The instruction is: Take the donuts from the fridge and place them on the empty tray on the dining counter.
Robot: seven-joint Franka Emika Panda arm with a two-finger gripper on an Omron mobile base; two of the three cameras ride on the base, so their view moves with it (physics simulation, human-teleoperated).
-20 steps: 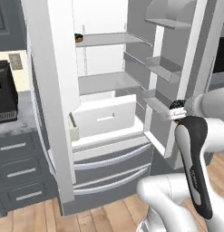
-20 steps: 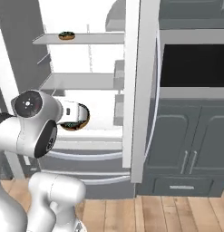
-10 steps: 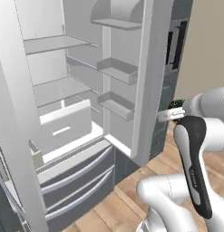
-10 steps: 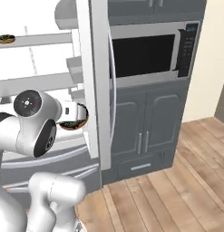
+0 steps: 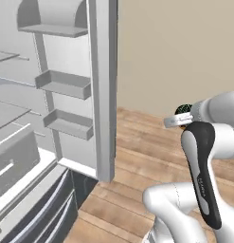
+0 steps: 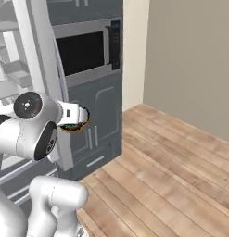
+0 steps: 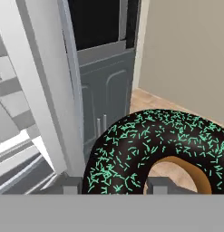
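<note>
- Closest in, the end effector is closed to a narrow gap on a chocolate-iced donut; its two dark finger tips sit on either side of the ring's lower edge in the hand view.
- The donut's dark icing is scattered with green sprinkles, and the tan dough shows on the inside of the ring.
- From the right base view, the same donut pokes out at the end of the white arm, held up in the air well above the wooden floor.
- From the left base view, a sliver of its green-speckled icing shows just past the wrist.
- Behind the donut stands the open fridge: its right-hand door is swung out, with white door bins on its inner face.
- Beside the fridge is a dark grey cabinet with a built-in microwave above it.
- Farthest off is a plain beige wall, meeting the plank floor.
</note>
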